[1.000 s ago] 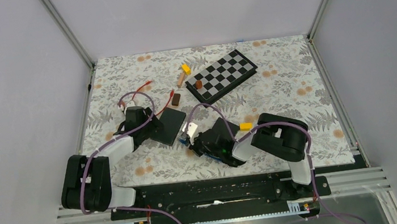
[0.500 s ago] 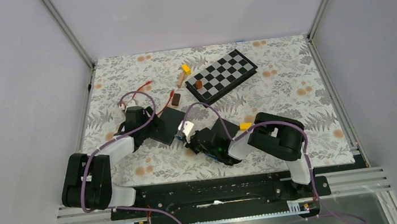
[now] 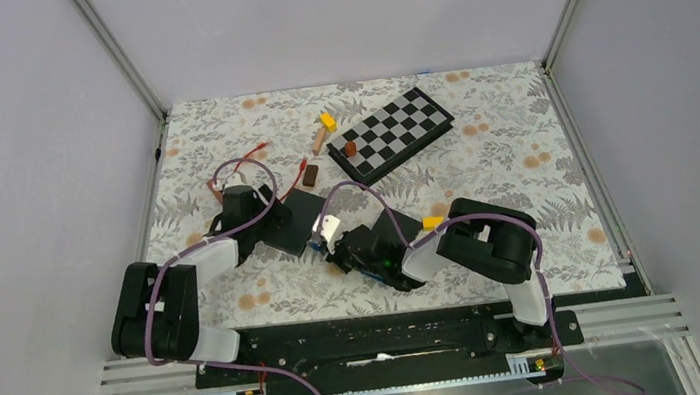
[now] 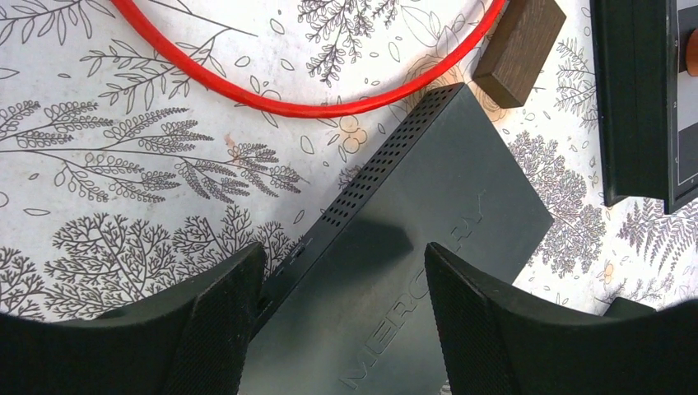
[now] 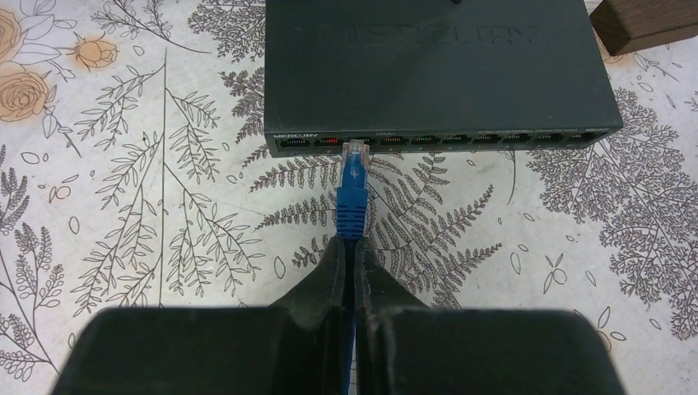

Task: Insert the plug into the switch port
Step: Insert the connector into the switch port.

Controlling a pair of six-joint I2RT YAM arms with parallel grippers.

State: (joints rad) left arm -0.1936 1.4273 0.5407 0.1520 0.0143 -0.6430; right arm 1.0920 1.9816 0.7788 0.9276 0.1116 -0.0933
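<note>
The black switch (image 3: 294, 218) lies left of centre, its row of ports (image 5: 436, 140) facing my right gripper (image 5: 354, 247). That gripper is shut on the blue boot of the plug (image 5: 354, 185). The plug's clear tip sits at the mouth of the third port from the left; how deep it sits I cannot tell. My left gripper (image 4: 344, 263) stands open over the switch (image 4: 411, 247). Its left finger (image 4: 222, 321) is at the vented side and its right finger (image 4: 486, 329) is over the top face.
A red cable (image 4: 304, 103) curves behind the switch, with a brown wooden block (image 4: 518, 49) at its far corner. A chessboard (image 3: 388, 132) lies further back with small blocks near it. A yellow block (image 3: 432, 221) sits by the right arm.
My right gripper has carried the plug left and up to the switch's port face. The left gripper has barely shifted, and the red cable loop has not moved.
</note>
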